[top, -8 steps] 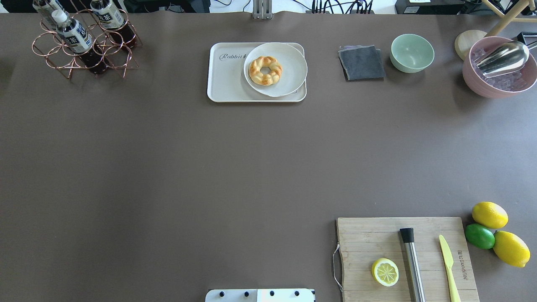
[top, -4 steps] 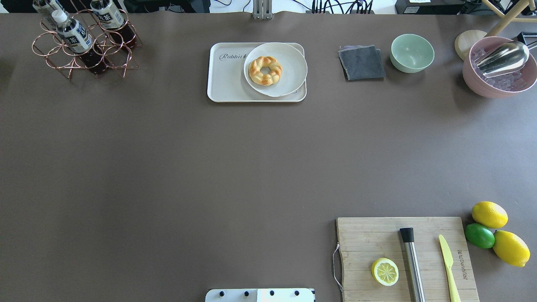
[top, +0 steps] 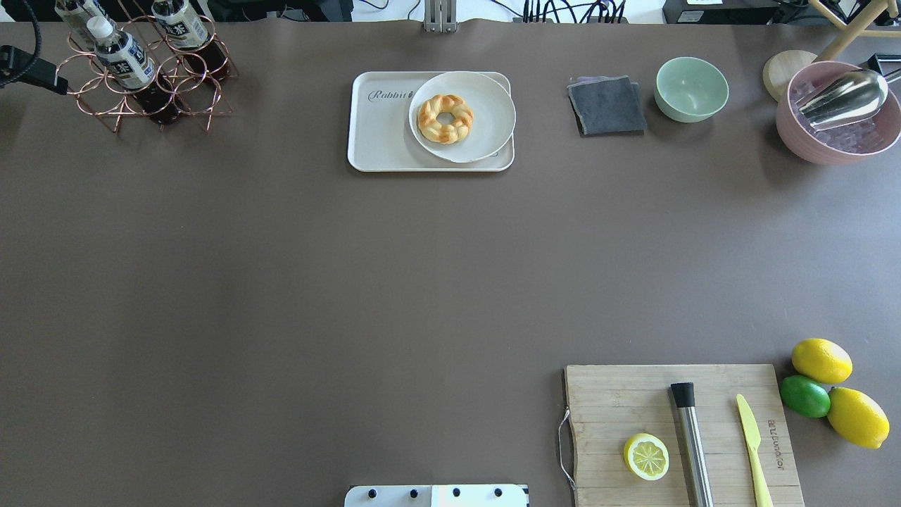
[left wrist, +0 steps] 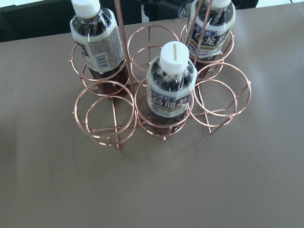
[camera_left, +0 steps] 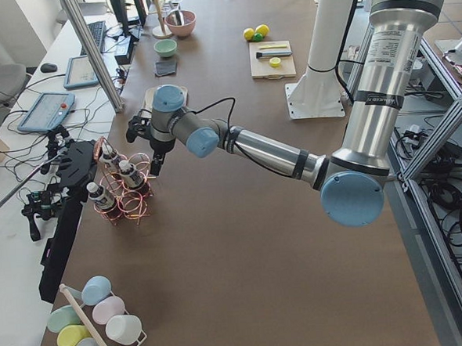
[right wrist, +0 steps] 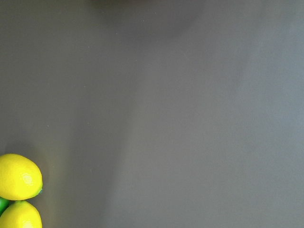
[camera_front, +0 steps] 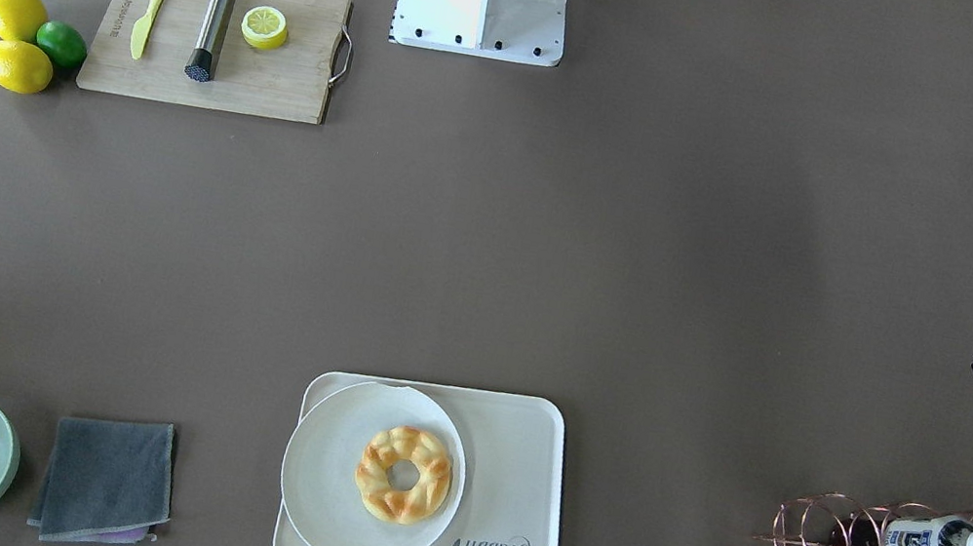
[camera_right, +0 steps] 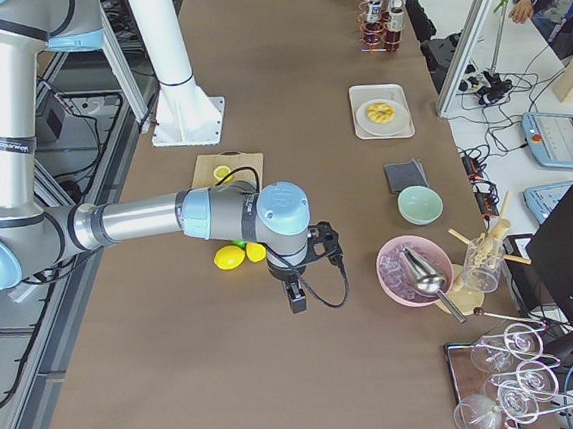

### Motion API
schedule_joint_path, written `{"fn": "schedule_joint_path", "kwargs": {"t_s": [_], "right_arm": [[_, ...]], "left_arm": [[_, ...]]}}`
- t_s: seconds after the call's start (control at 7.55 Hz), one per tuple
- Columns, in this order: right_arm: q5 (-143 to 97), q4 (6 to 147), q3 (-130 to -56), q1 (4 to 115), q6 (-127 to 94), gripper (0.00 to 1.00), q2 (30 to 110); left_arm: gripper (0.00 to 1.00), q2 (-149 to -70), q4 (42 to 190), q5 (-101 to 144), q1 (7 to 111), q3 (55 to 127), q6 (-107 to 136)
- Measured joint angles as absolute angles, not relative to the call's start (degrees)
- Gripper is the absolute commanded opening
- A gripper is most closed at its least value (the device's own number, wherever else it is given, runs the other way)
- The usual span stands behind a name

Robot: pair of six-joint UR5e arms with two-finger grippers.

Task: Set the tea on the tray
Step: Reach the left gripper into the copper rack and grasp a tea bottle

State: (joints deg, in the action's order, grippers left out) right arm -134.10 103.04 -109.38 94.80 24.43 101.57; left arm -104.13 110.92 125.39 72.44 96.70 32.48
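The tea (left wrist: 171,90) I look down on stands upright in the middle ring of a copper wire rack (left wrist: 134,102), white cap up. Two bottles like it stand in rings behind it, one at the left (left wrist: 97,42) and one at the right (left wrist: 211,23). The rack sits at the far left corner of the surface (top: 281,282).

My left jaws hang above the surface near the rack, on my side of it. They are spread apart with nothing between them and touch no bottle.

The tray (top: 380,134) lies well apart from the rack, along the far edge near the middle. A round white plate (top: 486,105) with a braided ring pastry (top: 445,118) covers its right part, while the lettered left part is bare.

Beyond the tray to the right lie a grey cloth (top: 607,105) and a green bowl (top: 692,88).

My right jaws hover over bare surface just beside two lemons (right wrist: 19,175) and a lime (top: 804,396). They are spread apart. A wooden cutting board (top: 619,401) lies beside the fruit.
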Motion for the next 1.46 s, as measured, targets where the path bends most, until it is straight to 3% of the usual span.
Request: {"fn": "schedule_joint_path", "kwargs": {"t_s": [0.4, 0.53, 0.93, 1.46], "right_arm": [[-134.2, 101.5, -109.0, 94.4, 24.4, 1.00, 101.8], [-134.2, 101.4, -109.0, 94.2, 24.4, 1.00, 101.8], [-135.2, 101.2, -109.0, 93.9, 24.3, 1.00, 102.2], [-135.3, 101.2, -109.2, 93.6, 24.3, 1.00, 102.4]], "left_arm": [[0.97, -111.0, 113.7, 123.2, 71.3, 88.3, 35.0], [0.90, -112.9, 114.0, 120.3, 71.1, 85.9, 35.1], [0.84, -116.5, 117.0, 117.4, 70.0, 79.9, 35.3], [0.62, -119.5, 121.4, 115.3, 69.8, 74.0, 36.3]]}}
